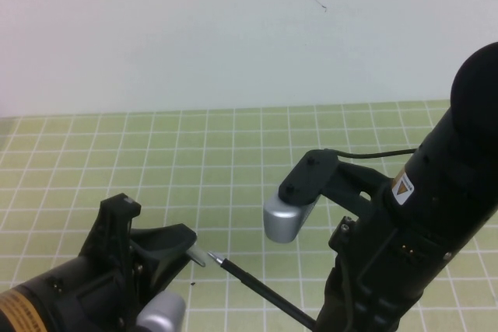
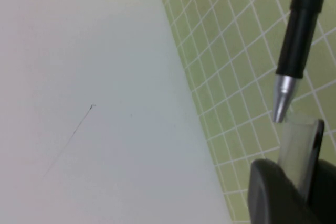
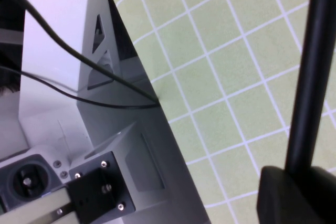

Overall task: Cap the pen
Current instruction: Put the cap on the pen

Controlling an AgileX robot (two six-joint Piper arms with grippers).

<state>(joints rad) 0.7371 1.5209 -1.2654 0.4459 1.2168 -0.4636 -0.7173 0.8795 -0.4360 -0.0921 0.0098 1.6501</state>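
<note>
High view, pen [image 1: 261, 283] tip beside left tool [image 1: 196, 255]

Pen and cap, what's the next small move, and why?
Probably ease the right gripper forward, sliding the pen tip into the cap held in the left gripper. The silver tip sits right at the cap's open mouth, roughly in line, not yet inside.

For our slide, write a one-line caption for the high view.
Left gripper shut on the cap, right gripper holding the pen, tip just short of the cap's mouth.
</note>
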